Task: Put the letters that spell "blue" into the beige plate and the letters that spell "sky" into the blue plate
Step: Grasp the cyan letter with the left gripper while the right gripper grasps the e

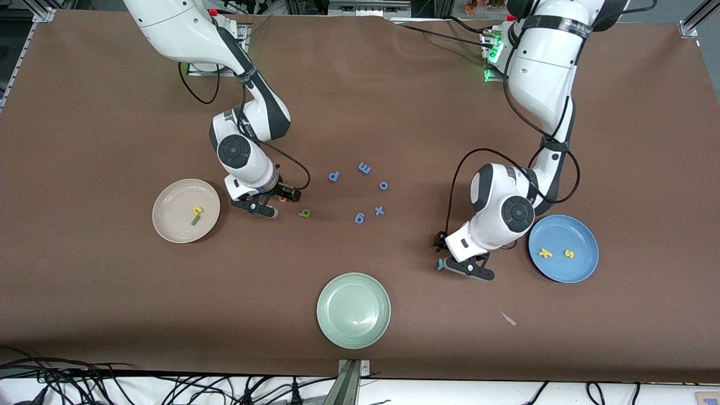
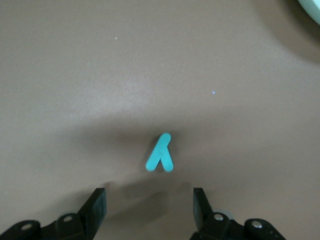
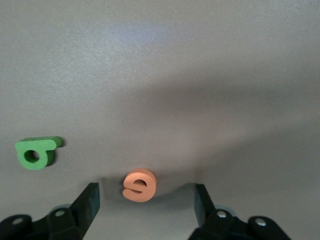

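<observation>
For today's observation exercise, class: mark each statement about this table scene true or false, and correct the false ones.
1. The blue plate holds two yellow letters. True.
2. The teal "y" already lies in the blue plate. False: it lies on the table, with the left gripper open around it.
3. The orange "e" lies on the table between the open fingers of the right gripper. True.
4. The pale green plate holds the green "b". False: that plate holds no letter; the "b" lies on the table beside the "e".
5. The beige plate holds a yellow letter and a thin green one. True.
</observation>
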### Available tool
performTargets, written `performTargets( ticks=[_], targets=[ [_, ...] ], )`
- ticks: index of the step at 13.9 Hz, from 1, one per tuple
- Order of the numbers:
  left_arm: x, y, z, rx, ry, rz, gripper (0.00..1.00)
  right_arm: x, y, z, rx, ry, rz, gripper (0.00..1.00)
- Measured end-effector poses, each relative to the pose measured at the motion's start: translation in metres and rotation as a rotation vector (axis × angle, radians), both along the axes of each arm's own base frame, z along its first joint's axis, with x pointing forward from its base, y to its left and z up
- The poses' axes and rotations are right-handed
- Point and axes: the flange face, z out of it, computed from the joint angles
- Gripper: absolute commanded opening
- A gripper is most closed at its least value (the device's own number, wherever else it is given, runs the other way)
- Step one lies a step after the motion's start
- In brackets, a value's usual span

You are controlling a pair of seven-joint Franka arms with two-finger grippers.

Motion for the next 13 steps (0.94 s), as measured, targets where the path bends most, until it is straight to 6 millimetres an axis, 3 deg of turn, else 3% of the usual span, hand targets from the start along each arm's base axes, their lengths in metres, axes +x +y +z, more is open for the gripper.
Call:
performTargets(
  ticks=[5, 8, 11, 13],
  targets=[
    [0.014, -0.009, -0.009, 0.012, -0.030, -0.004, 0.77, 0.000, 0.000, 0.000, 0.003, -0.008, -0.001, 0.49],
    [0.015, -0.007, -0.014, 0.019, -0.029, -0.004, 0.64, 0.001, -0.001, 0.001, 0.003, -0.010, -0.002, 0.43],
    [0.017, -0.004, -0.014, 0.027, -0.034, -0.004, 0.42, 0.002, -0.001, 0.001, 0.006, -0.017, -0.004, 0.39],
    [0.017, -0.003, -0.013, 0.030, -0.036, -0.004, 0.42, 0.002, -0.001, 0.001, 0.007, -0.020, -0.004, 0.38]
  ],
)
